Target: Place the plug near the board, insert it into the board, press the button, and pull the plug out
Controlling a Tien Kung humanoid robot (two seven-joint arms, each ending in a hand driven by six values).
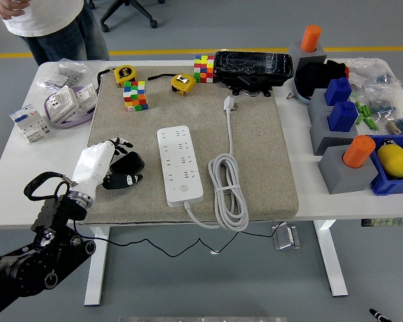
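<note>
Head view: your left hand (111, 168) sits low on the mat (269, 168), at its left edge, fingers loosely spread and holding nothing. The black fingertips point right, toward the board (180, 164), but stay clear of it. The board lies flat mid-mat, long side running away from you, its cord looping off the near end into a coil (227, 191) just right of it. From the coil the cable runs straight up to the plug (228, 102), which lies on the mat near the far edge, well apart from your hand and up-right of the board. Behind it, a black box (252, 67). Two cubes (136, 95) and two tape measures (183, 82) line the far side. Grey blocks (336, 131) with orange and blue tops stand at right. A person (50, 27) stands at the far left corner.
</note>
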